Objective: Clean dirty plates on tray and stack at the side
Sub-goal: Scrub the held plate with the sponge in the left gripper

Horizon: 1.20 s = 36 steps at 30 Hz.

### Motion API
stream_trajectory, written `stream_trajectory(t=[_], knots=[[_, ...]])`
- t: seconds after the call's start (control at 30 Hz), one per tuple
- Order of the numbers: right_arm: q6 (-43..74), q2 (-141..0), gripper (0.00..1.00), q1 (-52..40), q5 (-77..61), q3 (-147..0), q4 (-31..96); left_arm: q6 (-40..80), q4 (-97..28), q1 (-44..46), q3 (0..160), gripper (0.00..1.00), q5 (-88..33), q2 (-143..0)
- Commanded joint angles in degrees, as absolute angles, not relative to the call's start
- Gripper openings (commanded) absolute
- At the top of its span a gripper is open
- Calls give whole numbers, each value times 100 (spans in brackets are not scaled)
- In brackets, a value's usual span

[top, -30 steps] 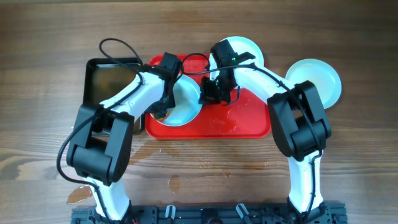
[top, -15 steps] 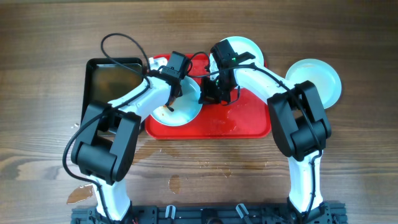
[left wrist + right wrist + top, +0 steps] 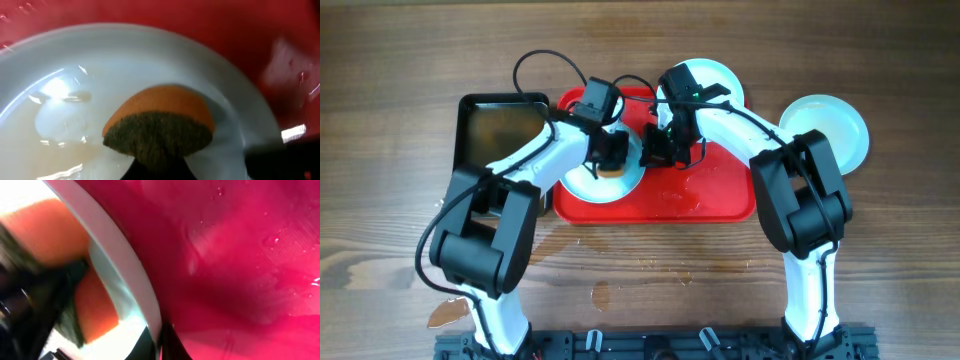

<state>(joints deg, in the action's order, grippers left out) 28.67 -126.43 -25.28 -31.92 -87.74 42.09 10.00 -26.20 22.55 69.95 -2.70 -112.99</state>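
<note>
A pale blue-white plate (image 3: 582, 181) lies on the left part of the red tray (image 3: 720, 190). My left gripper (image 3: 611, 160) is shut on an orange sponge with a dark scouring side (image 3: 159, 125) and presses it on this wet plate (image 3: 65, 120). My right gripper (image 3: 660, 150) is shut on the plate's right rim (image 3: 125, 275); the sponge (image 3: 50, 235) shows beyond it. A second plate (image 3: 715, 78) lies at the tray's back edge, partly hidden by the right arm. A third plate (image 3: 835, 128) lies on the table to the right.
A black tray (image 3: 495, 130) with brownish water stands left of the red tray. Water patches lie on the table at the front (image 3: 602, 294) and front left (image 3: 445, 312). The red tray's floor (image 3: 240, 255) is wet with drops.
My left gripper has moved the sponge from the plate's left part to about its middle. The right arm and the plate have stayed put.
</note>
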Motion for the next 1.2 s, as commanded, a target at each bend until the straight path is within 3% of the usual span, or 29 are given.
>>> stream_trajectory(t=[0.0, 0.1, 0.17, 0.43, 0.57, 0.7, 0.9, 1.03, 1.17], knots=[[2847, -12768, 4, -2477, -3286, -8764, 4141, 2576, -2707, 2185, 6733, 4, 1706, -11745], [2851, -12768, 4, -2477, -3284, -8764, 4132, 3229, -3389, 2185, 6733, 4, 2322, -11745], [2851, -12768, 4, -2477, -3284, -8764, 4115, 3151, -3883, 2191, 6733, 4, 1988, -11745], [2864, -12768, 4, -2477, -3288, -8764, 4101, -139, -4652, 2200, 6735, 4, -2541, -11745], [2862, -12768, 4, -2477, -3288, -8764, 4101, -211, -3765, 2196, 6733, 4, -2298, -11745], [2849, -12768, 4, -2477, -3286, -8764, 4119, 1232, -2445, 2193, 6733, 4, -121, -11745], [2851, -12768, 4, -2477, -3286, -8764, 4115, 3553, -3452, 2193, 6733, 4, 2069, -11745], [2849, -12768, 4, -2477, -3286, -8764, 4115, 3321, -4303, 2200, 6733, 4, 1081, -11745], [2864, -12768, 4, -2477, -3288, -8764, 4080, 871, -4589, 2200, 6733, 4, -1474, -11745]])
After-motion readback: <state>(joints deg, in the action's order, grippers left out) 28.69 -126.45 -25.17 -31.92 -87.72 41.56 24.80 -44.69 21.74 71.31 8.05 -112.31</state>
